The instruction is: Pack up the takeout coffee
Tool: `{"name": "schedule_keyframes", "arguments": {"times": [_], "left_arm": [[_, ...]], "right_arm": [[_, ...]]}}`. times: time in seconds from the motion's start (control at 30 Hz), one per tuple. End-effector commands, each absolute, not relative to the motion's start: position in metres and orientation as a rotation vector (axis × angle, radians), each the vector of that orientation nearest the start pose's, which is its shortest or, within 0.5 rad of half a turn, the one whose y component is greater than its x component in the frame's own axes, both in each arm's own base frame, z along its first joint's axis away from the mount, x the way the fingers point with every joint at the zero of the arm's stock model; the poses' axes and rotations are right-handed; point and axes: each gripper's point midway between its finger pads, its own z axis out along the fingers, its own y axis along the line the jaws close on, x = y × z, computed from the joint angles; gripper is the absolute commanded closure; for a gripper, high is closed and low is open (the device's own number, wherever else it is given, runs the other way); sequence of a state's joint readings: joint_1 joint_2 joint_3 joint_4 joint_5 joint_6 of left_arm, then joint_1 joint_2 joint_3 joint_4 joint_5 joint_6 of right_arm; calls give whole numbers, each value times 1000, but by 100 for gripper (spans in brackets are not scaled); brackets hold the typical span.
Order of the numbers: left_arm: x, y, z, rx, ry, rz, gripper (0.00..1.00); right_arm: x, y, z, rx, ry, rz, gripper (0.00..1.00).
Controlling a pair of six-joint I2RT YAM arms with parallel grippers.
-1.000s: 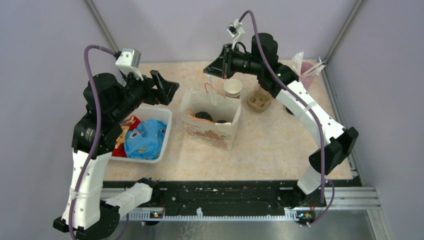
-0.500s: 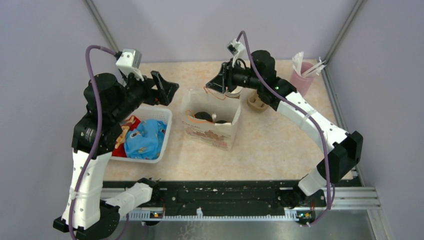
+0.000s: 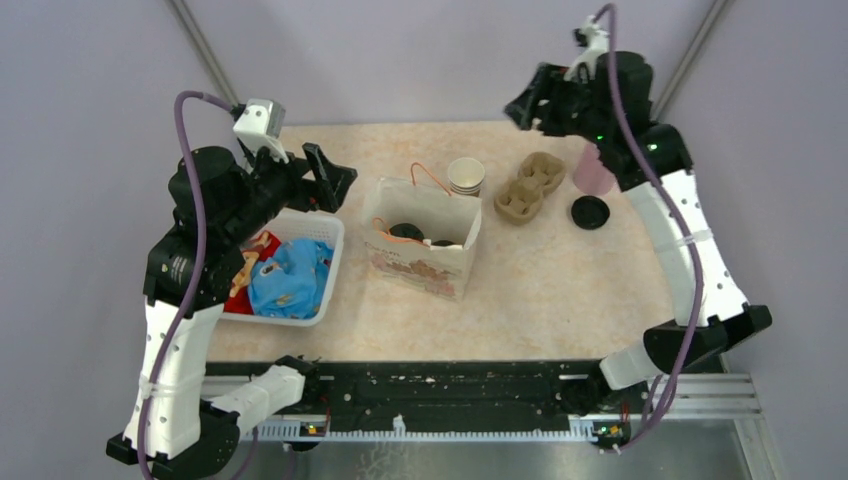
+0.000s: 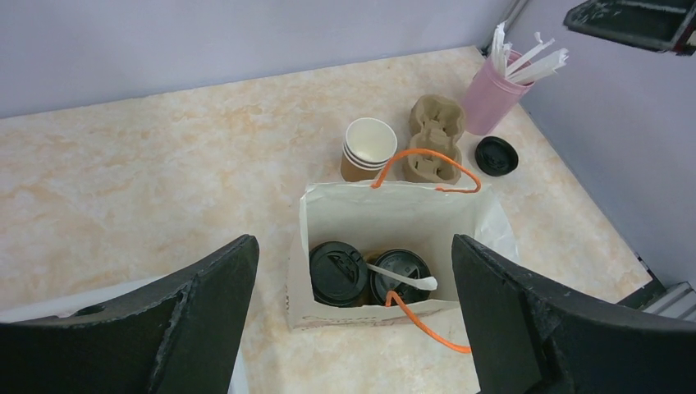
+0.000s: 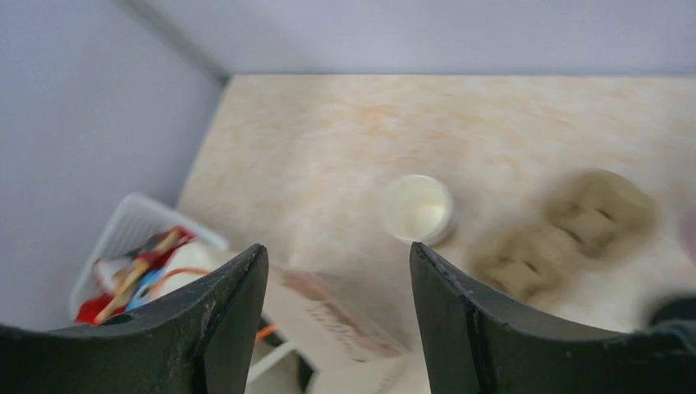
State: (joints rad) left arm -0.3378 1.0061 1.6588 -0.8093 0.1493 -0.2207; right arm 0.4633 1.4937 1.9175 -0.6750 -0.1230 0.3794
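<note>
Black-lidded takeout coffee cups (image 4: 338, 273) stood side by side inside the paper bag (image 4: 394, 215) on the tabletop (image 4: 164, 164).
We saw the left gripper (image 3: 331, 177) spread wide and empty, facing the bag mouth, so we judged it the nearer arm. The right gripper (image 3: 528, 98) hung high at far right, jaws apart, holding nothing.
</note>
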Motion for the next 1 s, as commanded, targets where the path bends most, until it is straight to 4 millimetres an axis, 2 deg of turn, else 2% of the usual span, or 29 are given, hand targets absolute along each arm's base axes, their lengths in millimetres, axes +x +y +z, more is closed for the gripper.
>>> {"name": "schedule_keyframes", "arguments": {"times": [0.0, 0.1, 0.17, 0.27, 0.37, 0.63, 0.8, 0.97], "left_arm": [[247, -123, 467, 237, 1696, -520, 6], [250, -123, 465, 241, 1702, -514, 6], [252, -124, 462, 245, 1711, -511, 6], [256, -124, 460, 248, 1724, -498, 6], [263, -123, 455, 240, 1743, -476, 6], [280, -127, 448, 240, 1776, -458, 6], [289, -130, 442, 233, 1794, -460, 7], [295, -131, 439, 230, 1804, -451, 7]], "right_arm": [[382, 114, 390, 163, 2026, 506, 36], [404, 69, 358, 256, 2060, 400, 36], [417, 47, 341, 252, 2077, 310, 38], [436, 23, 312, 163, 2141, 162, 48], [450, 15, 294, 18, 2166, 60, 53], [494, -12, 265, -44, 2208, -156, 49], [514, -15, 255, -48, 2215, -196, 50], [532, -16, 246, -52, 2227, -225, 57]]}}
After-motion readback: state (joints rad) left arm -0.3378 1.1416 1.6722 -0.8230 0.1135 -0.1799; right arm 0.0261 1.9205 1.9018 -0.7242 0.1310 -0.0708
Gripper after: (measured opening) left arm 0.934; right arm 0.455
